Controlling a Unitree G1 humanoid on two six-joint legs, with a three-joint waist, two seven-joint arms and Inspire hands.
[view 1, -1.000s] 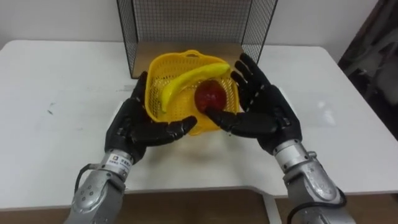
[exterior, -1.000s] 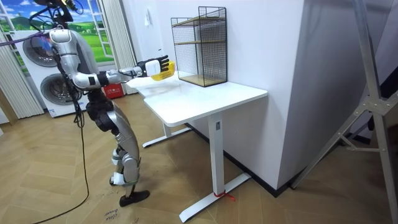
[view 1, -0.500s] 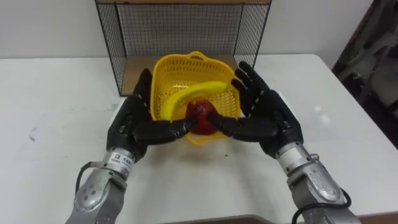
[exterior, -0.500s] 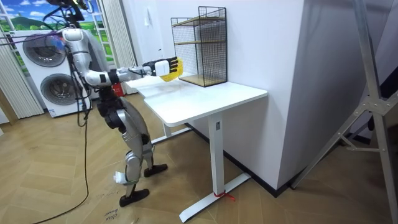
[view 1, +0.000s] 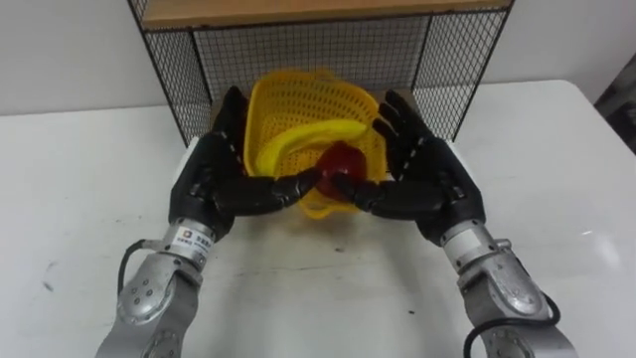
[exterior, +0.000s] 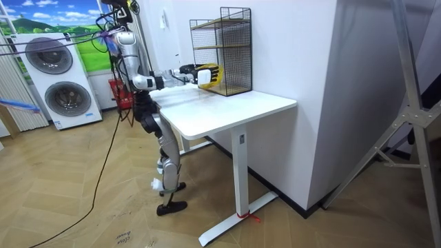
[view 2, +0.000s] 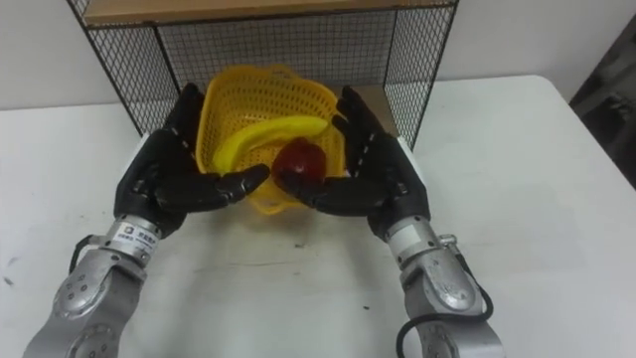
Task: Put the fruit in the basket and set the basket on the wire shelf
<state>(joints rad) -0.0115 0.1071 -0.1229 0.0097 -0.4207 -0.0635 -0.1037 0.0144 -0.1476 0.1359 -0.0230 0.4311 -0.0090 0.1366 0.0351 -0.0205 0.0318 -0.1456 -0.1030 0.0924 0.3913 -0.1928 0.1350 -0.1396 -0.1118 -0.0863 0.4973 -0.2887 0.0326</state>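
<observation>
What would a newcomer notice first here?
The yellow basket, tipped toward the camera with a banana and a red apple inside, is pressed between the black left hand and right hand in the middle of the eye views. Right behind it stands the wire shelf on the white table, its lower level open toward the basket.

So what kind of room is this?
Likely a robot test room staged like a home: two washing machines by the wall, a wooden floor, and a white table carrying a wire shelf.
</observation>
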